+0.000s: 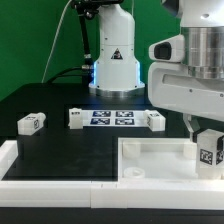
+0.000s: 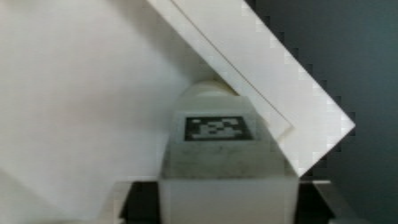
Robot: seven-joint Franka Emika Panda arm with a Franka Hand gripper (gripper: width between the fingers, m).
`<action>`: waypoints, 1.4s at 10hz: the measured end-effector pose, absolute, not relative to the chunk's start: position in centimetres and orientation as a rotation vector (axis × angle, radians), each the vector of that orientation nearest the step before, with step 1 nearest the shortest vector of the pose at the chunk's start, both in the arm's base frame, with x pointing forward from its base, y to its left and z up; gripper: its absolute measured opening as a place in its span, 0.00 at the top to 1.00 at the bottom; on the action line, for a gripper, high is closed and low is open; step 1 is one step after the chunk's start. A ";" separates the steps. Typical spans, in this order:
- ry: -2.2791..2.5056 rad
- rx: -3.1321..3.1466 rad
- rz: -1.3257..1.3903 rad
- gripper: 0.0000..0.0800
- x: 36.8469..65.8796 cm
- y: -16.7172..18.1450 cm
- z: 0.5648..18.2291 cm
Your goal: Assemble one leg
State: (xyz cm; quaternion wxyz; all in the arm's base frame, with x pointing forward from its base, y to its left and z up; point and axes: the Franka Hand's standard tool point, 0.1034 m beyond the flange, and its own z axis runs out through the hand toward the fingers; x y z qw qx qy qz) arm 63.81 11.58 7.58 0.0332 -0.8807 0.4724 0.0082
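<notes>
Claw [image 1: 207, 140] pinching one leg [image 1: 209, 150] over the corner of the white tray [image 1: 150, 160] at the exterior view's right, nearest the camera. Leg hangs upright, its tag face toward the exterior camera.

Step in hand, as I judge it: seating this leg in the tray's corner socket. To do it well, keep the leg plumb, line it over the socket before lowering, and go down slowly (a tilted peg would likely catch on the raised rim). The socket itself is hidden behind the leg and claw, so alignment cannot be confirmed here.

Wrist view: the leg [image 2: 221, 140] fills the lower middle, held between dark fingers [image 2: 143, 200], tag square-on, with the tray's angled corner wall [image 2: 267, 90] just beyond its tip.

Look of the leg: small white block, rather tapered toward its far end, a black-and-white square tag on one face.

Farther back on the black bench [image 1: 60, 100]: a loose leg [image 1: 32, 123] toward the exterior view's left, then the marker board [image 1: 112, 118] with two more legs at its ends.
</notes>
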 end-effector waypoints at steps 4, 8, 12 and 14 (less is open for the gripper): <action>2.081 -2.267 0.062 0.64 63.8 11.5 7.6; 2.527 -1.743 0.112 0.64 63.8 11.7 7.6; 2.546 -1.692 0.111 0.63 63.9 12.0 7.6; 2.506 -1.749 0.108 0.37 63.9 12.1 7.6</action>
